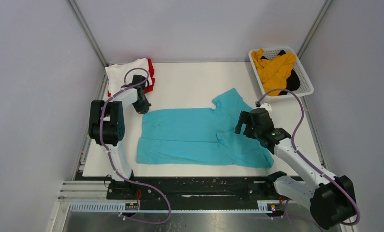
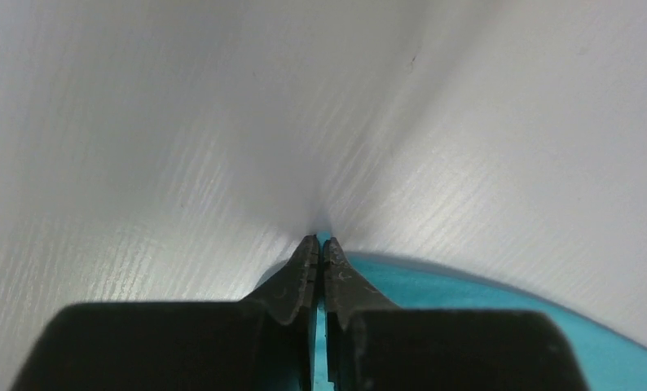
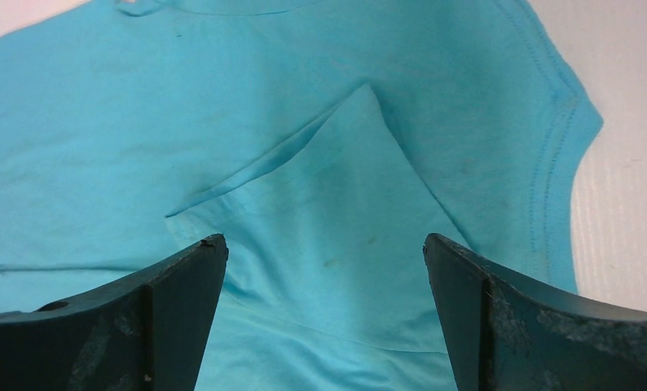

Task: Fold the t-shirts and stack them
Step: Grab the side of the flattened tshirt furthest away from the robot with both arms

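White surface (image 1: 190, 79), teal t-shirt (image 1: 190, 137) spread flat across the middle. Left pincer (image 2: 320, 248) is clamped on its far-left corner; right pincer (image 3: 324, 244) hangs wide apart over its right end.

White table (image 1: 190, 82), matte, with a faint grain close up. Teal shirt (image 1: 190, 135) lies spread near the centre, long side running left to right. One sleeve sticks out toward the far side. Light creases, and a small folded flap near its right end. At the far left corner, a folded white shirt (image 1: 125, 72) sits on a red shirt (image 1: 151, 67), the red showing along the right edge. At the far right corner, a mesh basket (image 1: 305, 79) overhangs the table's right edge.
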Tool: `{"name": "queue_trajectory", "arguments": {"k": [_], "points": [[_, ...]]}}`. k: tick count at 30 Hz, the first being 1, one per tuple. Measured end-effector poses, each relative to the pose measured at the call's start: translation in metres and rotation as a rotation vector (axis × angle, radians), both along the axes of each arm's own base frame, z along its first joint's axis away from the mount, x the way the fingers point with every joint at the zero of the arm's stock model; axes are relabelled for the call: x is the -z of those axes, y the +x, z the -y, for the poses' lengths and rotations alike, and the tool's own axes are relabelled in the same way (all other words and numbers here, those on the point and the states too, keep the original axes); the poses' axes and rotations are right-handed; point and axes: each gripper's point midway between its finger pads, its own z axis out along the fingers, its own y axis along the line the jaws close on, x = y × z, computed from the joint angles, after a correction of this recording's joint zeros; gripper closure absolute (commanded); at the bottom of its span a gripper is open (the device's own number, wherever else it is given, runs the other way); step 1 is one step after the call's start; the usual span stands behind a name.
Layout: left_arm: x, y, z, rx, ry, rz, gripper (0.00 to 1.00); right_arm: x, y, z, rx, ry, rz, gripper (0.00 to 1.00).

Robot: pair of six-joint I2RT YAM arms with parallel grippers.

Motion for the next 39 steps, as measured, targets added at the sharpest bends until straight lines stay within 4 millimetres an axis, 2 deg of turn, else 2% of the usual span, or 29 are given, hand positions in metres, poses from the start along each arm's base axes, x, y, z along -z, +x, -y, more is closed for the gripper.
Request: {"name": "queue_trajectory", "arguments": {"k": [5,7,10,14,17,20,27,33,35,37,39], "points": [[0.0,-0.002,0.004,0.015,-0.018,0.004,1.0,0.005,0.011,0.007,0.054,-0.037,-0.049,0.01],[-0.001,-0.005,0.006,0.02,-0.028,0.006,1.0,0.004,0.022,0.007,0.073,-0.033,-0.074,0.01],[-0.001,-0.014,0.009,0.031,-0.047,0.003,1.0,-0.005,0.051,0.006,0.099,-0.008,-0.108,0.01],[-0.004,-0.022,0.014,0.049,-0.073,0.01,1.0,-0.018,0.105,-0.001,0.104,0.007,-0.122,0.0],[-0.008,-0.023,0.018,0.064,-0.094,0.029,1.0,-0.02,0.149,-0.009,0.091,0.015,-0.139,0.0],[-0.01,-0.02,0.023,0.078,-0.115,0.044,1.0,-0.013,0.196,-0.018,0.072,0.036,-0.151,0.01],[-0.014,-0.017,0.027,0.093,-0.135,0.066,1.0,0.019,0.275,-0.033,0.053,0.106,-0.179,0.01],[-0.014,-0.017,0.027,0.096,-0.136,0.066,1.0,0.039,0.32,-0.042,0.041,0.111,-0.182,0.0],[-0.014,-0.017,0.027,0.096,-0.136,0.066,1.0,0.044,0.327,-0.043,0.042,0.108,-0.197,0.01],[-0.014,-0.017,0.027,0.097,-0.136,0.067,1.0,0.052,0.329,-0.044,0.043,0.104,-0.219,0.01],[-0.014,-0.017,0.027,0.097,-0.136,0.067,1.0,0.062,0.321,-0.043,0.045,0.098,-0.263,0.01]]}}
